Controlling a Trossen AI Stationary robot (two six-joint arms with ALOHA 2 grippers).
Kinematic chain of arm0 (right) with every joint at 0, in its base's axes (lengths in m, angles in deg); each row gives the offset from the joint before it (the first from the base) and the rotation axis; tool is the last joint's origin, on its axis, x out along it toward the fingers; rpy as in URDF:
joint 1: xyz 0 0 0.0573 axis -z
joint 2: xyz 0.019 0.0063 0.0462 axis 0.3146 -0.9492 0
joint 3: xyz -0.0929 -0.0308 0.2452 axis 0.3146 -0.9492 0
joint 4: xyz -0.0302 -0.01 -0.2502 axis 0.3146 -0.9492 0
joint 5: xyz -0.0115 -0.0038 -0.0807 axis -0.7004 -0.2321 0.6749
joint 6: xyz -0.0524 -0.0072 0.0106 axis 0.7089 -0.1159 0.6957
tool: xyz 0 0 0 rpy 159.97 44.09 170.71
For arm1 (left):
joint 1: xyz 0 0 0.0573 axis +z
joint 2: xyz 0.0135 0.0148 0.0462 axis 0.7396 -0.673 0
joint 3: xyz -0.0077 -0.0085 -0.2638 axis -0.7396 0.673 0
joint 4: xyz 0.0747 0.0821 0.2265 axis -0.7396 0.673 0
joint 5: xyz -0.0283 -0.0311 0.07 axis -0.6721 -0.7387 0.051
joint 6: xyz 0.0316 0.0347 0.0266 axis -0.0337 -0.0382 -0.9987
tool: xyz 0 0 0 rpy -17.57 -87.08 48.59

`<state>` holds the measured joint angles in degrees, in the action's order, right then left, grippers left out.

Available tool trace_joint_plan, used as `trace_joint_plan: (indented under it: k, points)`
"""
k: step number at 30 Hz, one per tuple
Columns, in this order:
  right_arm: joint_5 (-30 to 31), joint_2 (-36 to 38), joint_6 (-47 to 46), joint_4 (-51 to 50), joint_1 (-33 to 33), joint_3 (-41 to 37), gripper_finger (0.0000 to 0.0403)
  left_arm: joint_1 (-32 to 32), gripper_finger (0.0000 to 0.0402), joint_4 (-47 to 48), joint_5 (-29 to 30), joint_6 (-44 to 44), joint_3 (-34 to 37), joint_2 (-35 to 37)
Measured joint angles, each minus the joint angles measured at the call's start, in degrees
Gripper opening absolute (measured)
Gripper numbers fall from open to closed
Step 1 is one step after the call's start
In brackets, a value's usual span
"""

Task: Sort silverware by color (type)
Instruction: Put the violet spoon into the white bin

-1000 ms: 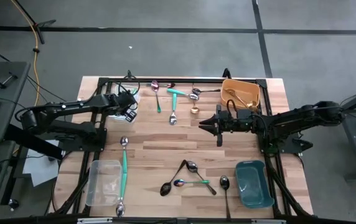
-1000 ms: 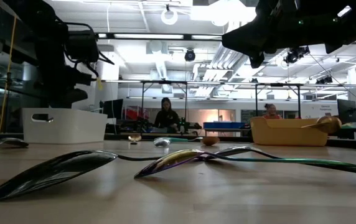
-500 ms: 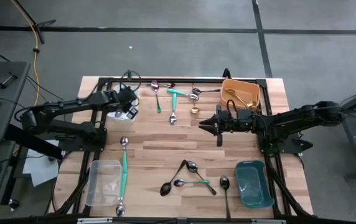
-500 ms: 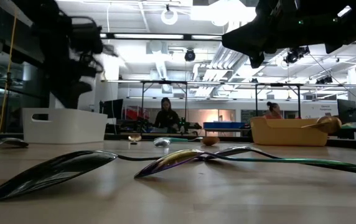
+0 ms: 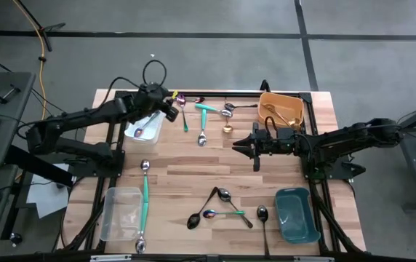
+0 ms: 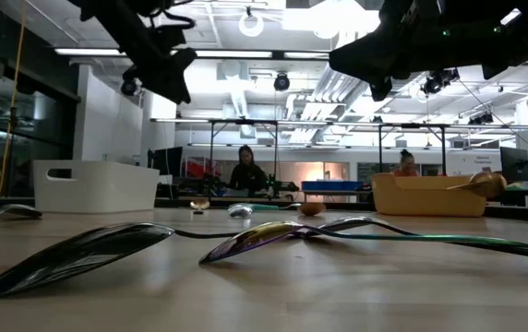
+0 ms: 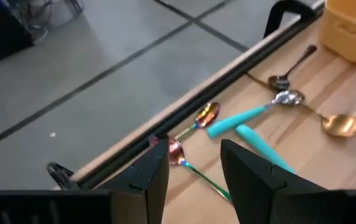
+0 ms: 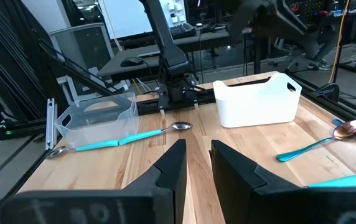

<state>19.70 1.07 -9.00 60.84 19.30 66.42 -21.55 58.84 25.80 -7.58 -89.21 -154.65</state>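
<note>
Bin (image 5: pixel 144 125) near the surface's (image 5: pixel 193 169) far-left corner holds one spoon (image 5: pixel 139 132); left gripper (image 5: pixel 170 97) hangs just beside it, right gripper (image 5: pixel 238 145) mid-surface. Utensils (image 5: pixel 206 113) lie along the far edge, beside another bin (image 5: pixel 281 108) at the far-right corner. More spoons (image 5: pixel 221 206) cluster at the near edge between two near-corner bins (image 5: pixel 118 212).

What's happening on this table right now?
Silverware is being sorted into bins. The left gripper hangs open and empty at the far edge, beside the white bin, which holds one spoon. The right gripper waits mid-table, holding nothing. The orange bin holds gold spoons. Rainbow, teal-handled and black pieces lie loose; the clear bin and the teal bin look empty.
</note>
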Motion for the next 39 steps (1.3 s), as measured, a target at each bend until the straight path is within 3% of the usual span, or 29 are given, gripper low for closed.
trace_joint_plan:
  k: [6,16,19,22,24,26,34,39]
  points:
    - [0.0,0.0,0.1,0.1,0.1,0.0,0.0069,0.0,0.0138,-0.4,-0.2,2.9,-1.2,-9.3]
    - [0.0,0.0,0.4,0.2,0.2,0.0,0.0069,0.2,0.0138,0.4,-0.2,2.9,-15.3,-28.2]
    - [0.0,0.0,0.4,-0.2,0.2,0.0,0.0069,0.1,0.0138,0.0,-0.3,8.1,-16.8,-31.3]
    - [0.0,0.0,0.4,-1.1,0.2,0.0,0.0069,0.0,0.0138,1.4,-4.7,16.6,-16.8,-33.0]
    - [0.0,0.0,0.4,-1.2,0.2,0.0,0.0069,0.0,0.0138,4.0,-9.5,17.3,-16.8,-33.8]
    - [0.0,0.0,0.4,-1.3,0.2,0.0,0.0069,0.0,0.0138,4.8,-10.7,17.9,-16.8,-34.6]
    - [0.0,0.0,0.0,-1.3,0.2,0.0,0.0069,0.1,0.0138,4.7,3.3,32.8,-15.0,-35.2]
    - [0.0,0.0,0.0,-1.3,0.2,0.0,0.0069,0.1,0.0138,3.5,6.4,41.9,-11.4,-35.3]
